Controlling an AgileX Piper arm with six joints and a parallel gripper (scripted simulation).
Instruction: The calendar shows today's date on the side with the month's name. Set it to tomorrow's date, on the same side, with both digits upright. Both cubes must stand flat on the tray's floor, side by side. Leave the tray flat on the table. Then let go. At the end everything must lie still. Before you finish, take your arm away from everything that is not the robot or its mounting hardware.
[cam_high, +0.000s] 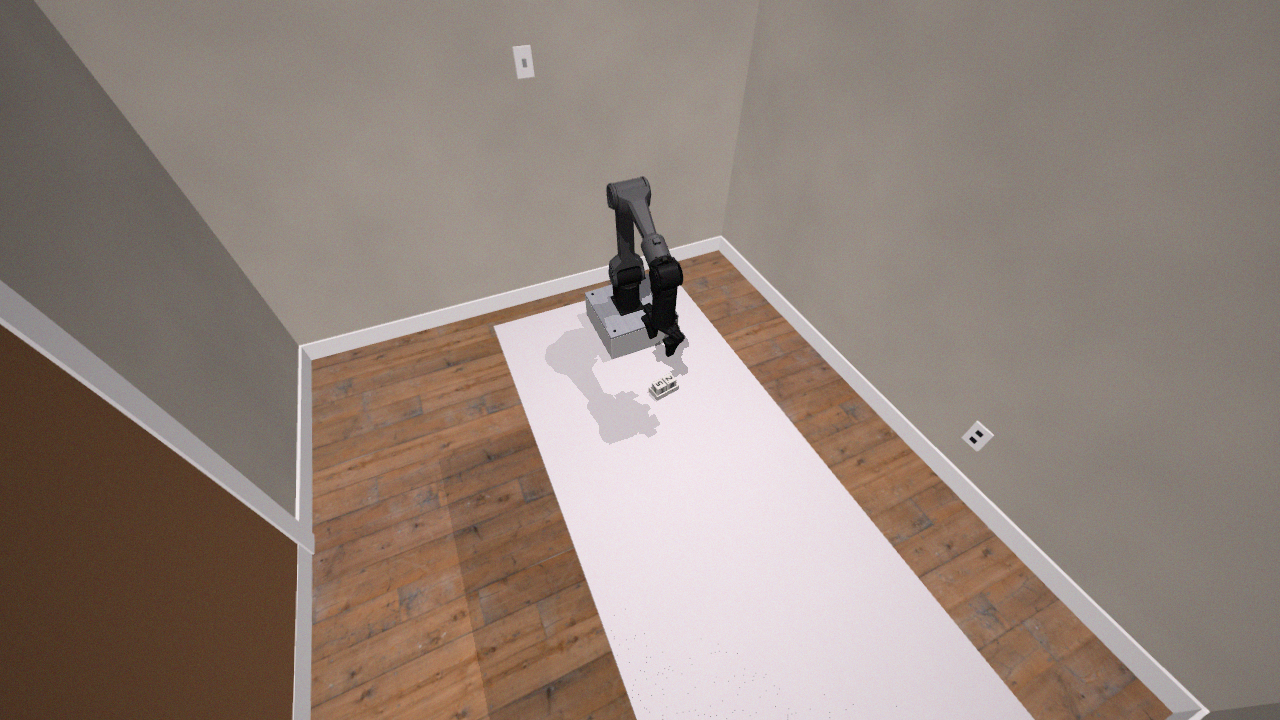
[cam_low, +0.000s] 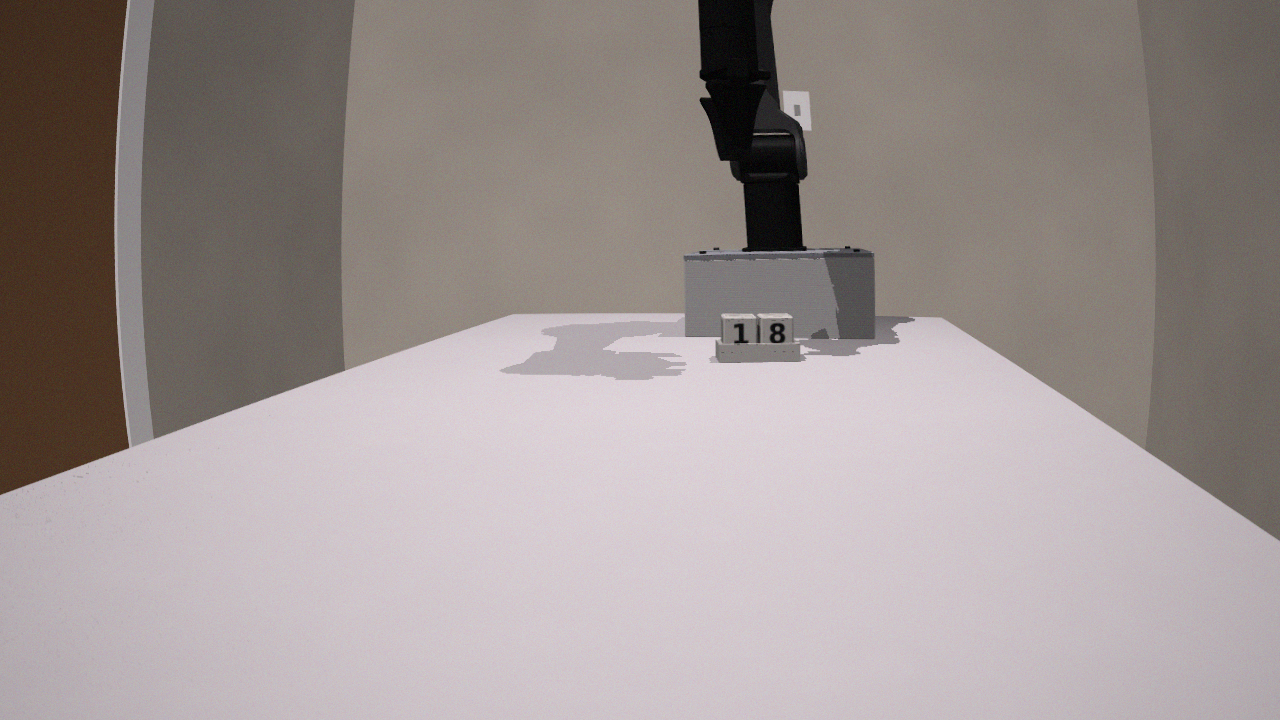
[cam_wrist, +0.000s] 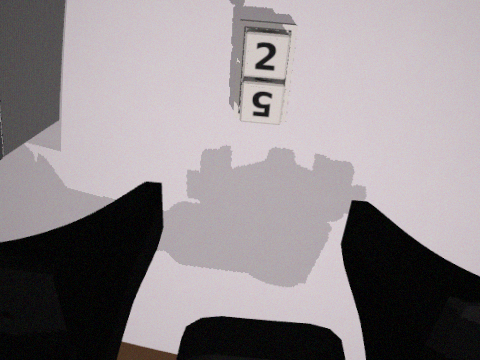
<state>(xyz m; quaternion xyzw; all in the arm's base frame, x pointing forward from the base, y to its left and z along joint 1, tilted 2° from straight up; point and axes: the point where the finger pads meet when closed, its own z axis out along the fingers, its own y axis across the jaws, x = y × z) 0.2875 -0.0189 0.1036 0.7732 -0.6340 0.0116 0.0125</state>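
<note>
The calendar is a small grey tray (cam_low: 757, 351) with two white cubes side by side, standing on the white table in front of the arm's base. In the exterior view the left cube (cam_low: 736, 331) shows 1 and the right cube (cam_low: 776, 331) shows 8, both upright. In the wrist view the cubes' top faces show 2 (cam_wrist: 266, 58) and an upside-down 5 (cam_wrist: 263, 102). The calendar also shows in the top view (cam_high: 664, 386). My gripper (cam_high: 673, 343) hangs above the table a little to the side of the calendar, apart from it. Its fingers are wide open and empty.
The grey base block (cam_low: 778, 292) stands just behind the calendar. The long white table (cam_high: 716, 519) stretches away from it, with wooden floor on both sides and walls close behind the arm.
</note>
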